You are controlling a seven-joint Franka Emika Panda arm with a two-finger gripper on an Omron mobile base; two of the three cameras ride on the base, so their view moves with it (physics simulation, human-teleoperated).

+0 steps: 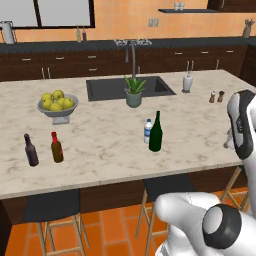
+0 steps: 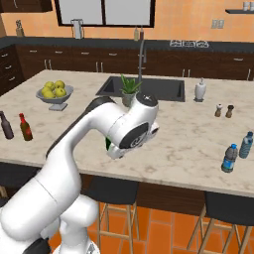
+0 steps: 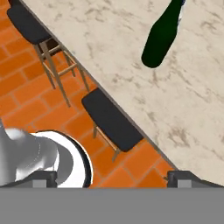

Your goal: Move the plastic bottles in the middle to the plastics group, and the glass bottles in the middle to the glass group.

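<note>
In the left base view, the tall green bottle (image 1: 156,132) stands in the middle of the table (image 1: 100,145), and a small water bottle (image 1: 148,131) with a blue cap stands right beside it on its left. The two small dark bottles (image 1: 44,149) stand at the left of the frame, well apart from them.

In the right base view, two more water bottles (image 2: 237,152) stand at the right edge of the frame. The white arm hides the middle of the table here.

In the hand view, the green bottle shows at the upper right, and the pincer (image 3: 112,177) tips sit at the bottom, far apart and holding nothing.

I think no bottle has been moved yet. Next, the pincer must come down around a middle bottle and squeeze it.
</note>
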